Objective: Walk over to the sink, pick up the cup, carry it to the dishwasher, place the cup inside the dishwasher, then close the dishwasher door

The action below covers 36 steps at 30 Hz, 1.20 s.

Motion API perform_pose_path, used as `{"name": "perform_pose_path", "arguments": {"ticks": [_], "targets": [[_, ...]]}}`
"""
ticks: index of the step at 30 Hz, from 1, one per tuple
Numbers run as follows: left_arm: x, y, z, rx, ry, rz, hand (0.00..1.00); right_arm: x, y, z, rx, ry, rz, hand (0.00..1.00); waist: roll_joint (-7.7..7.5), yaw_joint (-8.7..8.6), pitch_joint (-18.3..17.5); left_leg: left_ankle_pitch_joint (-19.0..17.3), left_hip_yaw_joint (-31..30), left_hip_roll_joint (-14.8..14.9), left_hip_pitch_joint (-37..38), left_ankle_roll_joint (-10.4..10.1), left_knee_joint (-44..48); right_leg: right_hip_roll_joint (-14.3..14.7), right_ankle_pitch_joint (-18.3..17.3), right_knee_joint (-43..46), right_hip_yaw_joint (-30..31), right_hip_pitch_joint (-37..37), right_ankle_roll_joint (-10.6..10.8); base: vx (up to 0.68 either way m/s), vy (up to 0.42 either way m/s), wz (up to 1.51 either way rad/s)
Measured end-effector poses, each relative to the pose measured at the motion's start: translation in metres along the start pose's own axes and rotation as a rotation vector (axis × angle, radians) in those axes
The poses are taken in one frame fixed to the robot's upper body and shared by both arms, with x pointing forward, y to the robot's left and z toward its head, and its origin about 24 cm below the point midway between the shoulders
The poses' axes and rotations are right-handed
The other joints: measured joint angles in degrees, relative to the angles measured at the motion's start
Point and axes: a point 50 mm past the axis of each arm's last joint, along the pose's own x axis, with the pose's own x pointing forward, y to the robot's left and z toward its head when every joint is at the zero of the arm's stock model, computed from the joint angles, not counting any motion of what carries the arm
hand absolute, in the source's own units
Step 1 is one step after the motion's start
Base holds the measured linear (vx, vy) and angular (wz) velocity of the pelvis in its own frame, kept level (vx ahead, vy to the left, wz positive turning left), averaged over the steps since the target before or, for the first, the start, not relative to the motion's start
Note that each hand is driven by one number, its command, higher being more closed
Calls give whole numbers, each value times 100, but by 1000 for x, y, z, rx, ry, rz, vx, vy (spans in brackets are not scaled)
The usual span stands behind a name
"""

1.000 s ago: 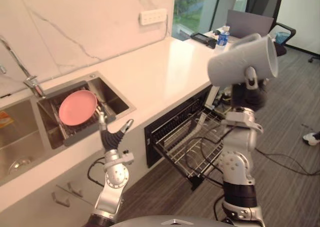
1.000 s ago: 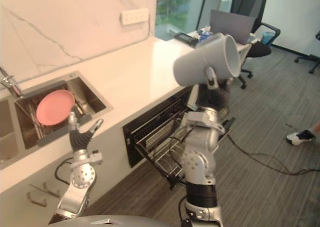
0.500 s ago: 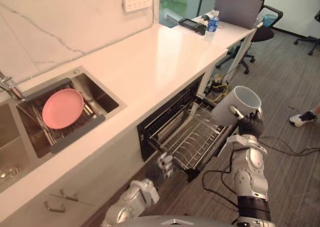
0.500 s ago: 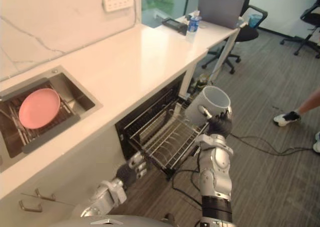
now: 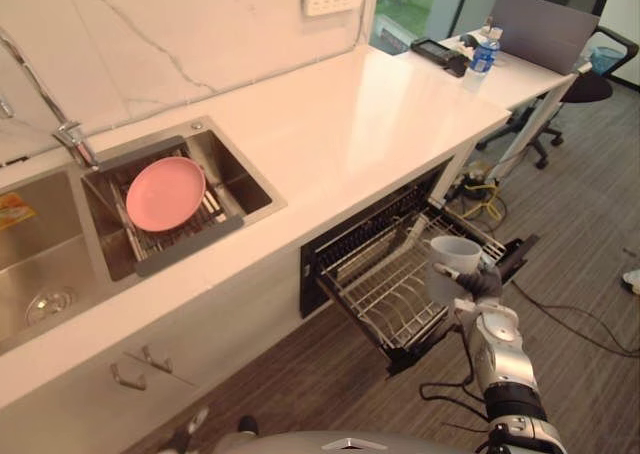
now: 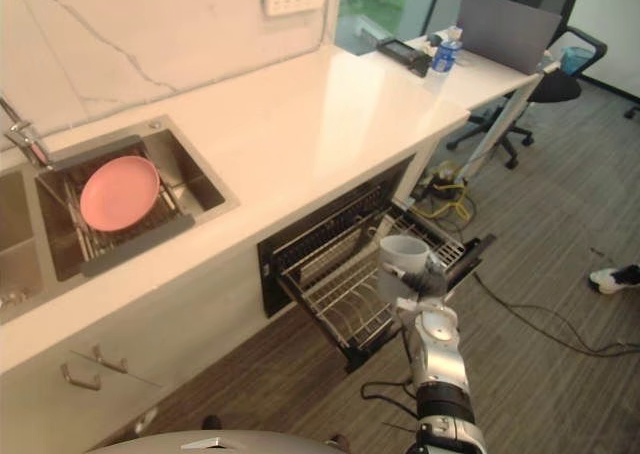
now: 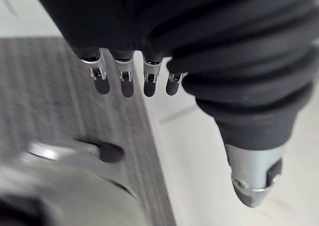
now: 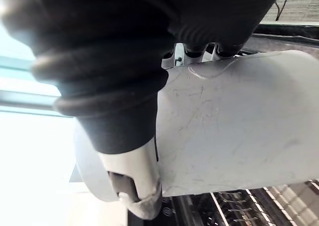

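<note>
A pale grey cup [image 5: 455, 259] stands mouth up over the outer end of the dishwasher's pulled-out wire rack [image 5: 385, 289]. My right hand [image 5: 483, 286] is shut on it from the floor side. In the right wrist view the fingers [image 8: 197, 52] and the thumb [image 8: 132, 186] wrap the cup's wall [image 8: 239, 131], with rack wires just past it. Whether the cup rests on the rack I cannot tell. The dishwasher door [image 5: 515, 252] lies open under the rack. My left hand [image 7: 123, 79] hangs low beside the cabinet with straight fingers and holds nothing.
A pink plate [image 5: 165, 192] lies on a rack in the sink [image 5: 240, 179], with the faucet [image 5: 62, 134] behind it. Past the counter's end are a desk with a laptop [image 5: 540, 19], a bottle [image 5: 485, 54], an office chair [image 5: 600, 69] and a person's shoe [image 6: 610, 279].
My right hand has brought the cup down from head height to just over the rack and turned it upright. The left hand has dropped from beside the sink to low at my side. The camera shifted.
</note>
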Motion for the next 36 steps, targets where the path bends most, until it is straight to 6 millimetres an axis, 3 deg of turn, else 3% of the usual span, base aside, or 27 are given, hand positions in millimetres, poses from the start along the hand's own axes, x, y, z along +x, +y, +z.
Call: {"name": "perform_pose_path", "arguments": {"ticks": [2, 5, 11, 17, 18, 21, 25, 30, 36], "targets": [[-2, 10, -19, -10, 67, 28, 0, 4, -2, -6, -60, 42, 17, 100, -10, 29, 12, 37, -147, -44, -120, 26, -13, -37, -12, 23, -141, -28, 12, -48, 24, 33], [-2, 15, -24, -36, 91, 41, 0, 12, 4, -5, -107, 68, 53, 100, -45, 129, 224, 134, -406, -65, -350, 6, -32, -48, -25, 64, -368, -105, 8, -74, 9, 49], [2, 9, 3, -97, 16, -19, 0, 35, 26, 12, -118, 94, 38, 100, 12, 550, 969, 469, -887, -136, -934, 84, -2, -65, 52, 140, -868, -335, -61, -76, 16, 43], [2, 3, 8, -128, -18, -70, 0, 48, 30, 42, -135, 7, -12, 100, 42, 767, 1411, 564, -1143, -287, -1197, 172, -3, -253, 29, 333, -1104, -476, -11, -20, 52, 31], [3, -1, 13, -142, -37, -90, 0, 52, 27, 55, -138, -27, -29, 100, 46, 872, 1470, 623, -1207, -338, -1383, 206, -3, -344, -18, 507, -1120, -673, 0, -29, 55, 23], [4, -5, 21, -174, -68, -121, 0, 56, 22, 70, -143, -62, -60, 100, 37, 947, 1623, 664, -1320, -435, -1458, 252, -7, -510, -149, 783, -1224, -749, 37, -22, 30, 28], [4, -11, 32, -195, -108, -148, 0, 60, 1, 76, -172, -50, -171, 100, 19, 989, 1731, 680, -1305, -492, -1671, 246, -34, -652, -311, 1052, -1264, -887, 43, -44, 21, 35], [4, -12, 35, -200, -121, -154, 0, 66, -6, 98, -207, -45, -235, 100, 9, 1026, 1815, 744, -1252, -475, -1780, 262, -4, -701, -336, 1154, -1220, -1043, 69, -13, -21, 1], [3, -16, 37, -181, -133, -189, 0, 67, -35, 109, -264, -24, -368, 100, 5, 1073, 1817, 763, -1266, -452, -1850, 273, -5, -716, -463, 1328, -1202, -1170, 50, -20, -49, 1]]}}
